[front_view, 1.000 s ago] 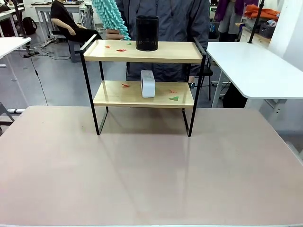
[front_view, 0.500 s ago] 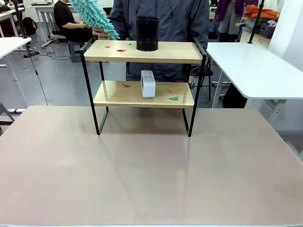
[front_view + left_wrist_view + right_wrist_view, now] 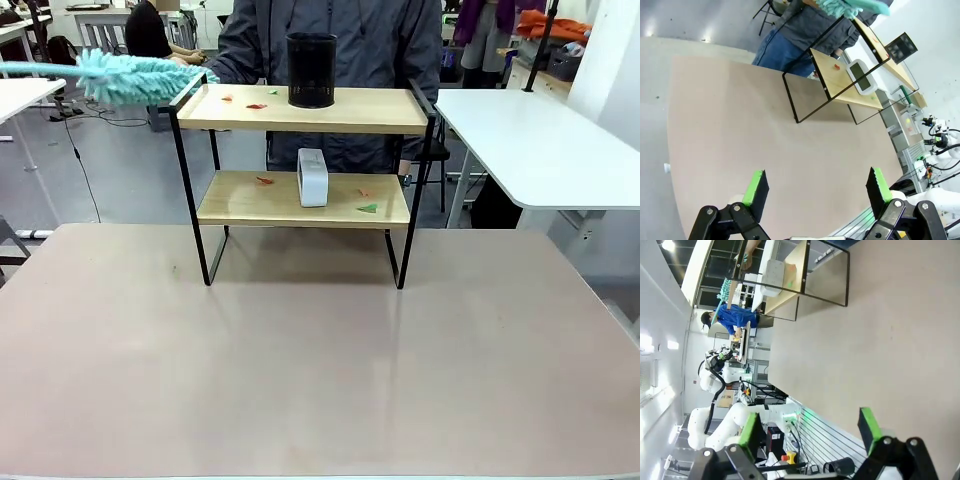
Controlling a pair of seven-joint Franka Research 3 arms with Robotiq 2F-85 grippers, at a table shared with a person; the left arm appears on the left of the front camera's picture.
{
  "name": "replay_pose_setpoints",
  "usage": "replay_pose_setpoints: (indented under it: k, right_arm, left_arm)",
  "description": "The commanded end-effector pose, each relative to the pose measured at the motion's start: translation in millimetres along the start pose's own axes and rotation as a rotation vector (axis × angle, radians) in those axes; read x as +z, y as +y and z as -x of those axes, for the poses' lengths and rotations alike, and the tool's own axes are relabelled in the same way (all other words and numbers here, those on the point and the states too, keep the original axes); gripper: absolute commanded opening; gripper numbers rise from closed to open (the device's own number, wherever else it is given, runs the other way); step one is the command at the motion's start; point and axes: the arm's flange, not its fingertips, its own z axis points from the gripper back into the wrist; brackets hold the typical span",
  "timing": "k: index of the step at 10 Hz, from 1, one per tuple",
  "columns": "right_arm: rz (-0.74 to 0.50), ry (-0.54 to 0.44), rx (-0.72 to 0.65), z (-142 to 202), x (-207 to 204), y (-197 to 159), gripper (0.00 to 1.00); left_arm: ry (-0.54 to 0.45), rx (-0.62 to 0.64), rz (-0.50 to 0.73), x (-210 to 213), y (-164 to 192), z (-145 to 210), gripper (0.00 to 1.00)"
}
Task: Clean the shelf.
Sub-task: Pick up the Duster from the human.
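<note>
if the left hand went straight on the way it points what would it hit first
The left hand, open, aims down at the bare table, so it would likely meet that first, short of the shelf. The exact spot is hard to judge.

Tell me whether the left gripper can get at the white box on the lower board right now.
Probably yes. The left gripper is open over the table, the shelf is open in front, and the white box stands mid-board with nothing in front of it. The duster is up by the top rail.
</note>
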Motion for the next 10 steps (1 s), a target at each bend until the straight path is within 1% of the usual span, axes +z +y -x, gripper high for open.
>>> replay_pose_setpoints:
  k: [1,2,3,4,5,6,8,9,10]
  right_arm:
    - [-0.017,-0.007,0.029,-1.7,-1.5,1.2,1.0]
    - [-0.017,-0.007,0.029,-1.7,-1.5,1.2,1.0]
    - [-0.017,-0.007,0.029,-1.7,-1.5,1.2,1.0]
    - [-0.017,-0.007,0.029,-1.7,-1.5,1.2,1.0]
    - [-0.017,-0.007,0.029,-1.7,-1.5,1.2,1.0]
    - [-0.017,-0.007,0.029,-1.7,-1.5,1.2,1.0]
    - [-0.017,-0.007,0.029,-1.7,-1.5,1.2,1.0]
    - [-0.017,-0.007,0.029,-1.7,-1.5,1.2,1.0]
    - [-0.017,-0.007,0.029,-1.7,-1.5,1.2,1.0]
  left_arm:
    - [-0.007,-0.023,0.014,-1.9,-1.0,-2.9,1.0]
    - [0.0,0.0,0.0,0.0,0.0,0.0,1.0]
    - [0.007,0.046,0.061,15.1,10.2,-6.2,1.0]
    - [-0.054,0.071,0.079,40.6,22.5,-22.5,1.0]
    - [-0.109,0.134,0.182,60.0,29.2,-43.2,1.0]
    - [-0.211,0.186,0.134,65.7,30.8,-62.3,1.0]
    - [-0.325,0.282,0.24,55.6,27.1,-101.2,1.0]
    - [-0.229,0.269,0.334,42.1,19.7,-111.2,1.0]
    - [-0.086,0.28,0.319,23.2,8.4,-115.0,1.0]
